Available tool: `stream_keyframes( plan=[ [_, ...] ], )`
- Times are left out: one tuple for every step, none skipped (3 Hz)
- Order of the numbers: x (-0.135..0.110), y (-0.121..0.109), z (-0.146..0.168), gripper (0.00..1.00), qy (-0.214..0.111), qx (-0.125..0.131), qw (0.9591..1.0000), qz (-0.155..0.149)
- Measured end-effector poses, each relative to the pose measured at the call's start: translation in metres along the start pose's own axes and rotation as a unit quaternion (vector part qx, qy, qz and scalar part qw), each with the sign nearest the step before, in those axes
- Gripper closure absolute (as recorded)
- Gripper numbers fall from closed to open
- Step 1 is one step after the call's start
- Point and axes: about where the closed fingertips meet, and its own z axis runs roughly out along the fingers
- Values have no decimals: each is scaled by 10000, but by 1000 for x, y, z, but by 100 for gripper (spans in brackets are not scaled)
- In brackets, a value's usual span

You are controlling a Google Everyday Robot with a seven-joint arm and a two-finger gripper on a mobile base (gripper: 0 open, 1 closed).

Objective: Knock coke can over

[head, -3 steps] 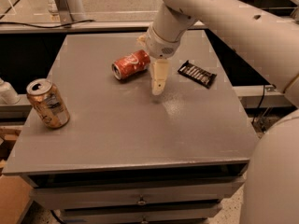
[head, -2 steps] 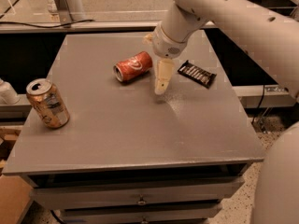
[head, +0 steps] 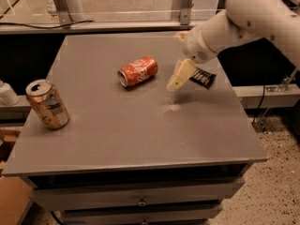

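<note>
The red coke can (head: 138, 71) lies on its side on the grey table (head: 136, 125), left of centre toward the back, its silver top facing front-left. My gripper (head: 174, 82) hangs from the white arm that comes in from the upper right. It is lifted a little above the table, to the right of the can and apart from it. Nothing is in it.
A gold-tan can (head: 47, 104) with a blue-white label stands upright near the table's left edge. A dark snack packet (head: 203, 77) lies right of the gripper, partly behind it. Drawers sit under the table front. A white object (head: 6, 93) stands off the left edge.
The arm has swung up and to the right, and the gripper has moved away from the can. The can has rolled a little toward the front-right.
</note>
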Motion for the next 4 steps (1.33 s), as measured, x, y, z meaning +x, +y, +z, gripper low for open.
stream_keyframes(
  plan=[
    [27,-5,-38,0,-505,595,9944,710],
    [49,-7,-73,0,-913,1078,9823,1230],
    [75,-4,-111,0,-1289,1519,9648,1719],
    [75,-4,-111,0,-1289,1518,9648,1718]
  ],
)
